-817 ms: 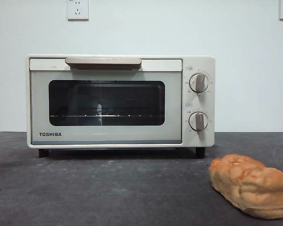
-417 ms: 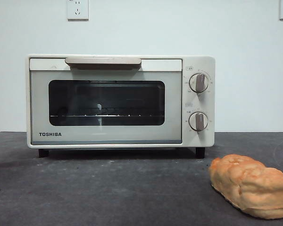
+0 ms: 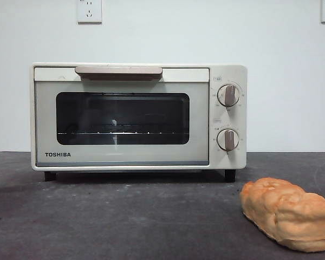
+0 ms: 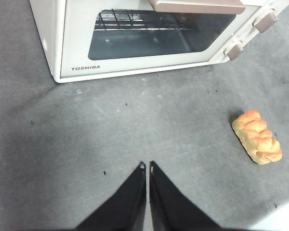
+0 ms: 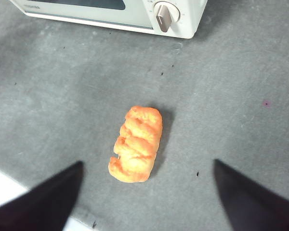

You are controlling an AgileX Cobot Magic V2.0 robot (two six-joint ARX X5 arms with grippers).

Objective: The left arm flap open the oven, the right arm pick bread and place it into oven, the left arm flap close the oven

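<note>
The oven (image 3: 138, 116) stands on the dark grey table (image 3: 124, 216) with its glass door shut, the beige handle (image 3: 118, 72) along the door's top edge and the wire rack (image 3: 119, 131) visible through the window. Two round knobs (image 3: 228, 95) sit one above the other at the oven's 3 o'clock side. The bread (image 3: 287, 214) lies on the table in front of the oven, towards 4 o'clock from it and well apart from it, untouched.

The left gripper (image 4: 146, 166) hangs above bare table in front of the oven door, its two jaws pressed together with only a thin slit between the tips, holding nothing. The right gripper (image 5: 147, 166) hovers over the bread, jaws spread wide to either side of the loaf, not touching it.

Two wall sockets (image 3: 89, 11) show on the white wall behind.
</note>
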